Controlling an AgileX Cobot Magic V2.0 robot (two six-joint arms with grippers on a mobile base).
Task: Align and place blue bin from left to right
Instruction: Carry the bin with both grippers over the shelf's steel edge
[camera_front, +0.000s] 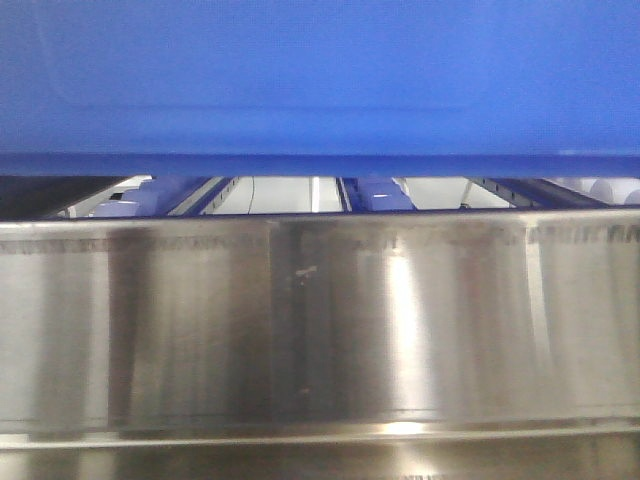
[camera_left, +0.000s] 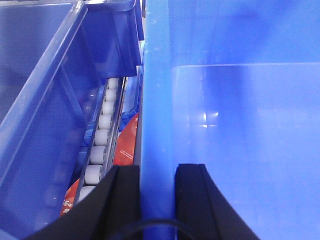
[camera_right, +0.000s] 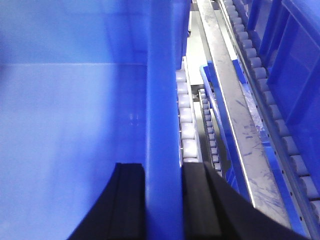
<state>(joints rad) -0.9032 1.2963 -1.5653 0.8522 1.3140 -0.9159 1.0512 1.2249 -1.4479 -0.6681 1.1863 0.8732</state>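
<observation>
Front view: the blue bin (camera_front: 320, 80), a large light-blue smooth-walled plastic crate, fills the upper frame. Its lower edge sits just above a brushed stainless-steel panel (camera_front: 320, 330). White rollers (camera_front: 380, 193) show through the gap between them. No arm is visible, and the bin's ends are cut off on both sides.

Left wrist view: the left gripper (camera_left: 157, 170) straddles the bin's left wall. One black finger is outside, one inside, and both lie flush against the plastic, so I judge it clamped. The bin's interior lies to the right of the fingers. A neighbouring blue bin (camera_left: 40, 100) stands to the left across a line of white rollers. Something red (camera_left: 125, 145) lies beneath; I cannot identify it.

Right wrist view: the right gripper (camera_right: 162, 167) pinches the opposite wall the same way, with the bin's interior to its left. A steel rail (camera_right: 230, 100) and deeper-blue bins (camera_right: 295, 60) lie to the right.

Key relation: the bin spans between the two arms, with its long axis left to right. Whether its base rests on the rollers is hidden.
</observation>
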